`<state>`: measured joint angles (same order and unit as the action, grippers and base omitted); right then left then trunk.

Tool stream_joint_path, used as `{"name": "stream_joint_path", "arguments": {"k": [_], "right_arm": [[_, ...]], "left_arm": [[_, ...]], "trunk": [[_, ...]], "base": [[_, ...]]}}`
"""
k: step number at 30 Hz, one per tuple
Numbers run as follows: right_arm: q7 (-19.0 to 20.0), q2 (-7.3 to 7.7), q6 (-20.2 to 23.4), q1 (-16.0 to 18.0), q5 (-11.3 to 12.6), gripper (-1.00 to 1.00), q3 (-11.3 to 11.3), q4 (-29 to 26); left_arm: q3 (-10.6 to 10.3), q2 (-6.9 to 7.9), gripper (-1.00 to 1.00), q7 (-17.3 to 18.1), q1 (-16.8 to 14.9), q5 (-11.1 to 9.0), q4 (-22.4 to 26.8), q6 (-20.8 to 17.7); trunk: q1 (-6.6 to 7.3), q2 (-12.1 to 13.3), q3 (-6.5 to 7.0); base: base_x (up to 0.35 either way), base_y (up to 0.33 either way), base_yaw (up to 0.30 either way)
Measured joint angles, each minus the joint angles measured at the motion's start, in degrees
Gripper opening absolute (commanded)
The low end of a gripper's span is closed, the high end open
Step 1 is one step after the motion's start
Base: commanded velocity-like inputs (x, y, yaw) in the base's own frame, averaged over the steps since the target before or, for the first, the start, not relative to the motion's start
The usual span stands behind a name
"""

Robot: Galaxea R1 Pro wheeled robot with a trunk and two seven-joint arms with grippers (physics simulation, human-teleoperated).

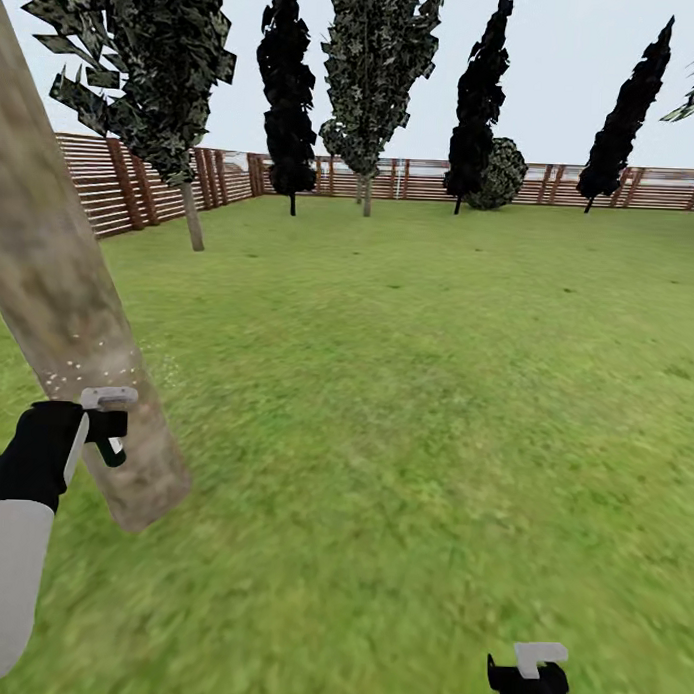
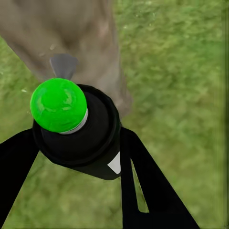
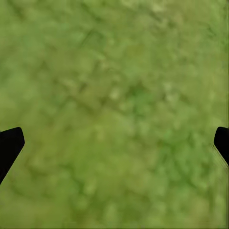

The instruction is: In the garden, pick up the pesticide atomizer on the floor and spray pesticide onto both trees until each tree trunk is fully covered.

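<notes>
Pesticide atomizer (image 2: 83,136): dark, near-black round bottle seen from above in the left wrist view, with a bright green domed top on a pale collar and a small white triangular mark on its shoulder; no readable label or writing. It sits between the two black fingers (image 2: 152,186) of the left claw (image 1: 106,424), which is clamped on it. In the head view that claw is at near left, held in front of the tree trunk (image 1: 73,307); the bottle itself cannot be made out there. Trunk: thick, pale grey-tan mottled bark, appearing to lean across the left side of the picture, with fine white specks on the bark just above the claw. Right claw (image 1: 531,679) low at near right over the lawn (image 1: 416,389); in the right wrist view its two dark tips (image 3: 9,145) stand wide apart with only grass between. Grass open to the right and far ahead. Far edge: brown slatted wooden fence (image 1: 133,184), dark columnar trees (image 1: 288,95) and a round bush (image 1: 501,172) along it.
</notes>
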<state>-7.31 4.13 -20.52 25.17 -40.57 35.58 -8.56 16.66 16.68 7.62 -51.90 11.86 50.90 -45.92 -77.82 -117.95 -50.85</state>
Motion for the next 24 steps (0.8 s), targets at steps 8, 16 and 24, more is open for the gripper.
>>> {"name": "stream_joint_path", "arguments": {"k": [8,16,24], "right_arm": [[-0.01,0.0,0.01,0.01,-0.03,1.0,-0.01,0.01],[-0.06,-0.01,0.01,0.01,-0.05,1.0,-0.01,0.02],[-0.12,-0.01,-0.02,0.01,-0.04,1.0,-0.02,0.01]], "left_arm": [[0.0,-0.03,-1.0,0.0,0.29,0.02,-0.14,0.0],[2.62,0.17,-1.0,0.51,8.65,0.26,-1.35,1.49],[7.46,0.19,-1.0,-0.3,9.44,0.22,-10.93,16.1]], "trunk": [[-0.02,0.0,0.0],[-0.02,0.0,-0.01],[0.0,0.0,0.0]], "base": [[0.131,-0.242,0.206],[0.044,-0.271,0.275],[0.234,-0.218,0.275]]}}
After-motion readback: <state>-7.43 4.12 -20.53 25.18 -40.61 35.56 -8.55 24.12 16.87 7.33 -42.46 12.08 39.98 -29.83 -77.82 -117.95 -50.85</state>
